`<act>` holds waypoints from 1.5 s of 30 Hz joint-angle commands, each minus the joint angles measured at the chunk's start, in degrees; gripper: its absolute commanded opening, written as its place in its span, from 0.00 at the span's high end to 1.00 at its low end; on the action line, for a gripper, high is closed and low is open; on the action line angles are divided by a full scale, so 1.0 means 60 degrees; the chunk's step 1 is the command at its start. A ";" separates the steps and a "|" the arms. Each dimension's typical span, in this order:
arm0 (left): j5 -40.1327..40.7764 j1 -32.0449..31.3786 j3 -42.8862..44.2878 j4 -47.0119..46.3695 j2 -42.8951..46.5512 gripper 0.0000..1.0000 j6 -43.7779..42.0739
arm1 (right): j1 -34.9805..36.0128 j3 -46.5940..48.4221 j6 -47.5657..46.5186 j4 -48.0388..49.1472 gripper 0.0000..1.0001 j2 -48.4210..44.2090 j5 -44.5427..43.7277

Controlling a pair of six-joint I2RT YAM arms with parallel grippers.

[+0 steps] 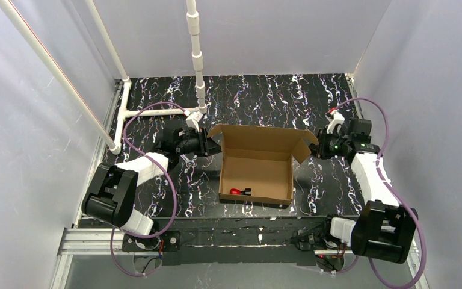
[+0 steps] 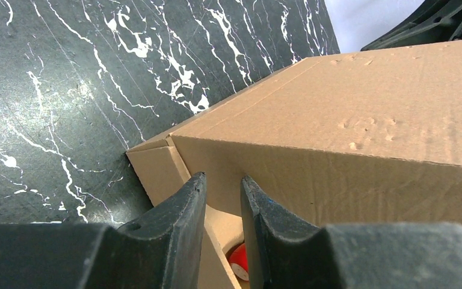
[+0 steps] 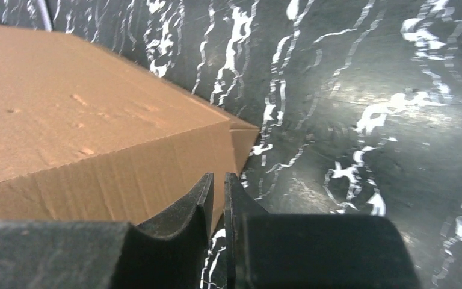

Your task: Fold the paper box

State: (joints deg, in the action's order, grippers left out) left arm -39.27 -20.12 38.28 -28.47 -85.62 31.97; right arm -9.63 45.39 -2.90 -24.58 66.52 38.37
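The paper box [image 1: 258, 137] is brown cardboard, standing open in the middle of the black marbled table with its lid upright at the back. The lid's two side flaps splay outward. My left gripper [image 1: 212, 144] is at the left flap. In the left wrist view, that gripper [image 2: 222, 179] has a cardboard edge of the box [image 2: 367, 108] running between its fingers. My right gripper [image 1: 314, 147] is at the right flap. In the right wrist view, its jaws [image 3: 219, 176] stand almost together, with the thin flap of the box [image 3: 84, 120] showing behind the narrow gap.
A small red and black object [image 1: 236, 191] lies on the box floor near the front left and shows red [image 2: 239, 262] below my left fingers. White pipes [image 1: 198, 60] rise at the back left. Grey walls enclose the table, and a metal rail [image 1: 216, 238] runs along the near edge.
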 commanded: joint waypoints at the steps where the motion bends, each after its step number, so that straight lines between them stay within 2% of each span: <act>1: -0.0282 -0.0090 0.0056 -0.0223 0.0068 0.74 -0.0098 | 0.0810 -0.0295 0.0301 0.0724 0.80 0.0026 0.0819; 5: -0.0296 -0.0129 0.0070 -0.0261 0.0002 0.74 -0.0097 | 0.1351 -0.0399 0.0307 0.0836 0.81 0.0090 0.0822; 16: -0.0370 -0.0170 0.0040 -0.0280 -0.0049 0.74 -0.0211 | 0.1560 -0.0352 0.0636 0.1102 0.81 0.0286 0.1866; 25: -0.0265 -0.0163 -0.0084 -0.0281 0.0160 0.74 -0.0244 | 0.1561 -0.0497 -0.0428 0.0448 0.77 0.0178 0.0554; 45: 0.0231 -0.0156 -0.0889 -0.0280 0.0925 0.75 -0.0022 | 0.1575 -0.0052 -0.1723 -0.0274 0.74 -0.0204 0.0603</act>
State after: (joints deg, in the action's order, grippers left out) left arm -38.33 -20.84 34.15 -29.85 -83.50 31.77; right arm -0.60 42.61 -10.41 -24.56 65.84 40.69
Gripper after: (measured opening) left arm 0.258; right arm 0.262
